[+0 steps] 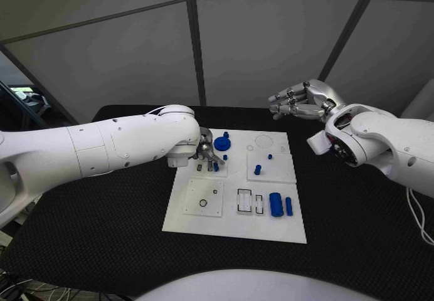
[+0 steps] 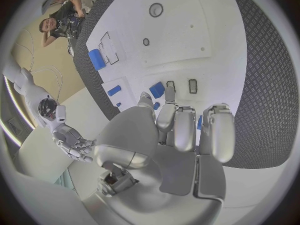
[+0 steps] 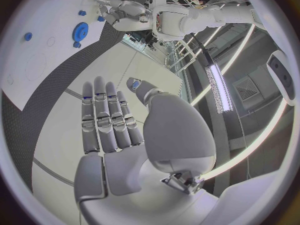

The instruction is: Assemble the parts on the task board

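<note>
Left hand (image 1: 206, 152) down on the task board (image 1: 237, 216) — right hand (image 1: 301, 100) up and empty.
Left fingers curl at the board's upper-left by the blue gear (image 1: 221, 143); can't tell if they grip anything — right fingers are spread, well off the black surface (image 1: 90, 232).

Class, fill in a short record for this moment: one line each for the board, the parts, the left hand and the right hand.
board: white task board lying flat on the black table
parts: small blue gear at the far side; two blue cylinders lying side by side near the right edge
left hand: silver left hand down on the board beside the gear; grip unclear
right hand: silver right hand raised beyond the board, holding nothing
</note>
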`<state>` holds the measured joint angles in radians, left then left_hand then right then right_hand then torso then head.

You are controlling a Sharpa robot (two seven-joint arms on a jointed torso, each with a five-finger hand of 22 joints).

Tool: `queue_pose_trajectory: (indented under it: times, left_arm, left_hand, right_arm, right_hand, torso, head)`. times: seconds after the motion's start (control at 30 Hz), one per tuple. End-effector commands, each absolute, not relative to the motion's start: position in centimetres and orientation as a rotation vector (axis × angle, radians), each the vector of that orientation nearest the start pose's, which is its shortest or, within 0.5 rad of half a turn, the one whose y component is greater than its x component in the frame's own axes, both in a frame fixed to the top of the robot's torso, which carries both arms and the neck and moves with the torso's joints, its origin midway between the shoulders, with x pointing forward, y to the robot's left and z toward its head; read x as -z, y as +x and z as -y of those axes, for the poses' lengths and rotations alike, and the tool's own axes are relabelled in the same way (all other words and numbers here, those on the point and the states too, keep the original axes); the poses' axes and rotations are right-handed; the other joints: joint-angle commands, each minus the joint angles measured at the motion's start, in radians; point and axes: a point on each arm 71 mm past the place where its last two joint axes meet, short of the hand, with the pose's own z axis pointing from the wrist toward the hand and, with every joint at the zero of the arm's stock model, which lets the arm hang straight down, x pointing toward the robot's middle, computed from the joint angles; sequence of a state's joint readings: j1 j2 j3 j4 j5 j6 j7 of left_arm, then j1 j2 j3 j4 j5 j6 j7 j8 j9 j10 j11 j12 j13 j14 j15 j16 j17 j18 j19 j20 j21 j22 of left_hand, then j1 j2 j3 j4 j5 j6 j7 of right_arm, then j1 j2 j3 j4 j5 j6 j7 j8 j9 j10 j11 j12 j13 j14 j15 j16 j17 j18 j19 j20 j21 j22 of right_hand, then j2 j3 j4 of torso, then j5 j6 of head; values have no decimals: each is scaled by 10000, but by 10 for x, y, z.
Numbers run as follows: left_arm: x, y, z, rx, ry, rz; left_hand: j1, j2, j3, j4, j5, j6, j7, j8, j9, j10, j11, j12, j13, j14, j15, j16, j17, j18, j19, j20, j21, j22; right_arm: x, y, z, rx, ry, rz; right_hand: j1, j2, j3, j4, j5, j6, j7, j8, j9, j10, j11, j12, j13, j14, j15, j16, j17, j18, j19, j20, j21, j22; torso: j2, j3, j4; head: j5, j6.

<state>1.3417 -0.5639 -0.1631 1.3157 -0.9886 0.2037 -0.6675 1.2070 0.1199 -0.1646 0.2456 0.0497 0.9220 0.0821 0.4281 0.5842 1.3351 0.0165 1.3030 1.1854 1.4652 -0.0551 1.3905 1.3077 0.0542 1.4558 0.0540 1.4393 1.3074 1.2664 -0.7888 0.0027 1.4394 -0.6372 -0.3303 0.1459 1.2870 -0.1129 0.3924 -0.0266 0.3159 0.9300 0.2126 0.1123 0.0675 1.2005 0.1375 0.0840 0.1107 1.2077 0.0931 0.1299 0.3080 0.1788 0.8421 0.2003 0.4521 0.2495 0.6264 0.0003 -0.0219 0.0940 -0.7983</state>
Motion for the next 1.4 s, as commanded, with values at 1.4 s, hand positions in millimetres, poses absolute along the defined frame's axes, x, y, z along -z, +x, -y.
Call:
queue_pose_trajectory:
  times: [1.4]
  left_arm:
    - [213, 509, -147, 3650, -1458, -24118]
  left_hand:
    - [429, -825, 6923, -2382, 27, -289, -57, 136, 1239, -118, -174, -311, -144, 454, -20, -127, 666, -53, -22, -43, -42, 514]
  right_arm:
    - [138, 520, 199, -11932, 5088, -15841]
  right_hand:
    - [1, 30, -17, -18, 184, 61, -36, 55, 28, -16, -35, 126, -44, -56, -47, -7, -36, 34, 54, 78, -92, -35]
  torso:
    - [0, -1, 22]
  head:
    - [3, -112]
